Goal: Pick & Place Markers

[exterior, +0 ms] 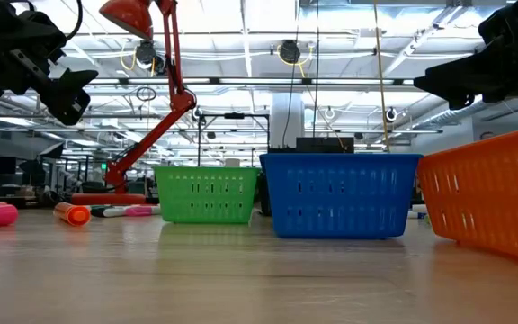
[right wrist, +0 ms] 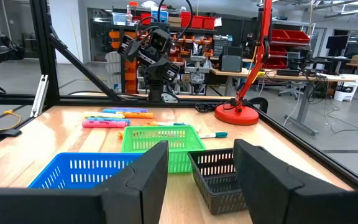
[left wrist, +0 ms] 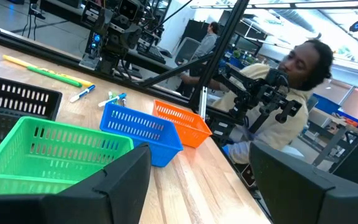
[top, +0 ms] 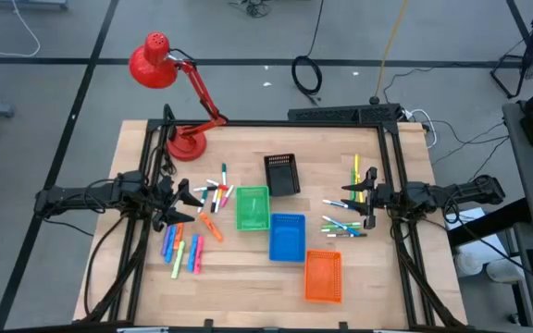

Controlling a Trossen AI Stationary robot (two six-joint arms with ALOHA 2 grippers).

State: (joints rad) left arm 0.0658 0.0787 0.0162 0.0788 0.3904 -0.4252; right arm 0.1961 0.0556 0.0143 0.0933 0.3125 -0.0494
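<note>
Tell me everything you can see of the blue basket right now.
The blue rectangular plastic mesh basket stands upright on the wooden table, open side up, its slotted walls intact. No markers show inside it. It sits mid-table between the green mesh basket and the orange mesh basket, close to both. Neither hand is near it.

There are four baskets: one green (top: 252,207), one blue (top: 286,236), one orange (top: 322,276), one black (top: 282,174). One red lamp (top: 169,74) stands there. Many markers (top: 213,197) lie about, too small to count.
</note>
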